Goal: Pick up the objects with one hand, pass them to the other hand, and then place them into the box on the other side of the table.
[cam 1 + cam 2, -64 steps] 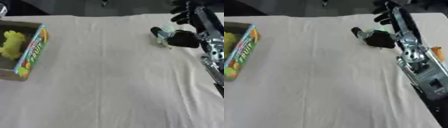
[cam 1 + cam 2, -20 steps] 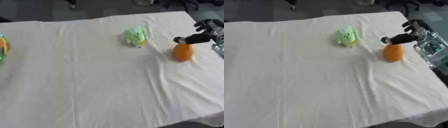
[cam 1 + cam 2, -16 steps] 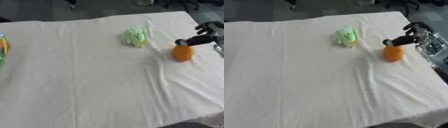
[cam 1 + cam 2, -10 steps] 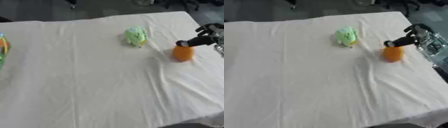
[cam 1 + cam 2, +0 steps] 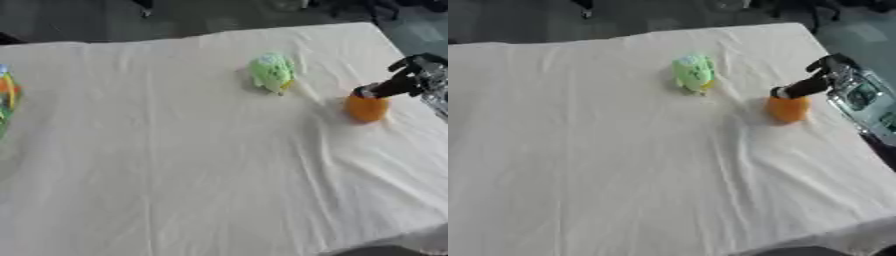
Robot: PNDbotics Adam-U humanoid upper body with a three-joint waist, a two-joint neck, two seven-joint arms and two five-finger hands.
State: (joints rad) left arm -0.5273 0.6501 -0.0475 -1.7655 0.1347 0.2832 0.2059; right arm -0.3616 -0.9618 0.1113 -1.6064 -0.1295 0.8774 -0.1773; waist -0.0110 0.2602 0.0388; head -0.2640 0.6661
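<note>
A small orange round thing [image 5: 366, 108] stands on the white cloth near the table's right edge. My right hand [image 5: 409, 79] comes in from the right edge, and one straight black finger [image 5: 800, 87] reaches down and touches the top of the orange thing. Nothing is curled round it. A light green plush toy [image 5: 272, 72] lies further back and to the left, apart from the hand. Only a colourful sliver of the box [image 5: 7, 96] shows at the far left edge. My left hand is out of sight.
The white cloth [image 5: 175, 165] covers the whole table, with wrinkles around the orange thing. The table's far edge runs along the top, with dark floor behind it. Its far right corner shows at the upper right, its near edge at the lower right.
Since 3.2 s ago the camera has swung right, so the box slid to the left edge. Over the last second my right hand's finger has settled onto the orange thing's top.
</note>
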